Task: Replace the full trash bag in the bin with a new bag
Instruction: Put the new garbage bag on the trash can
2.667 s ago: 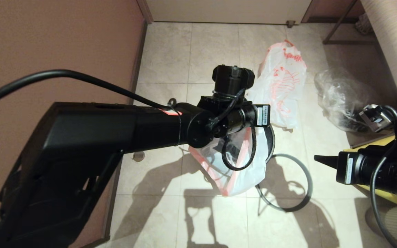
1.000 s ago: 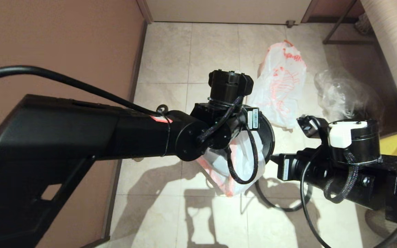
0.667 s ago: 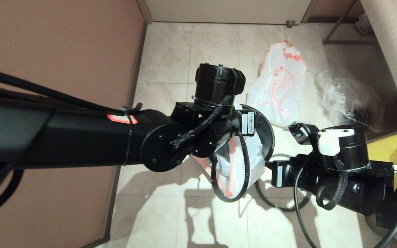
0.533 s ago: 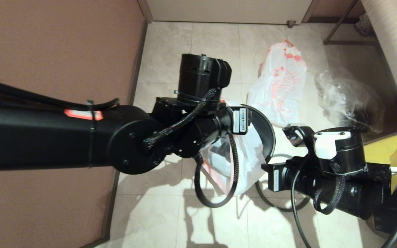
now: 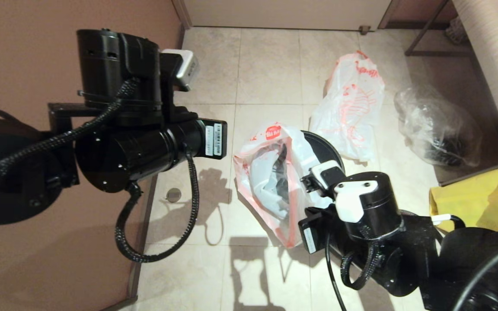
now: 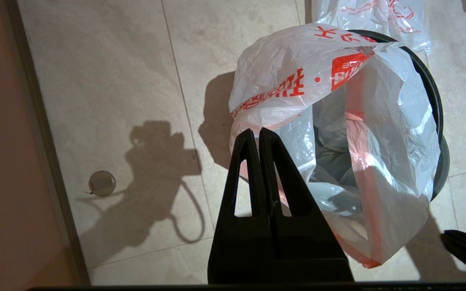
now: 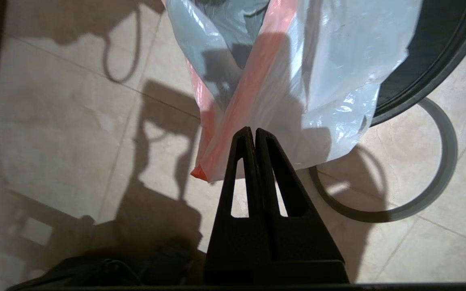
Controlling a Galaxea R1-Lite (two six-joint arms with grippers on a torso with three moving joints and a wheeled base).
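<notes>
New bag point(image 5: 275, 181) draped over the bin point(image 5: 329, 151), centre of the head view.
Left gripper point(image 6: 256, 135) and right gripper point(image 7: 252, 134) both pressed together, holding nothing.

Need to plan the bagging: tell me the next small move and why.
Probably open the right gripper and take the new bag by its loose edge: both grippers are shut on nothing, the bag only droops half over the bin, and the grey ring lies on the floor.

New bag point(image 5: 283, 181) in and over bin point(image 5: 333, 157); full trash bag point(image 5: 352, 114) behind; ring point(image 7: 439, 178) apparently beside bin.
</notes>
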